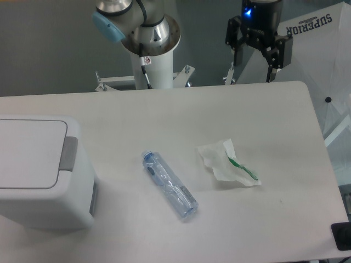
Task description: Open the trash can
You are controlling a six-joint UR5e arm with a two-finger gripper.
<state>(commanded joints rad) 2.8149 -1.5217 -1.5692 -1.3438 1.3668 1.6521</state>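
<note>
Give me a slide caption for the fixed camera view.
Open gripper hangs over the table's far edge, away from the closed trash can, with a plastic bottle and wrapper between.

A pale grey table (pixel 263 109) stands before a dark grey wall (pixel 44 44), evenly lit.

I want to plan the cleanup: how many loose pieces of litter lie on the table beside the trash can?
2: a clear plastic bottle near the table's middle, and a crumpled wrapper to its right. None seems hidden.
</note>
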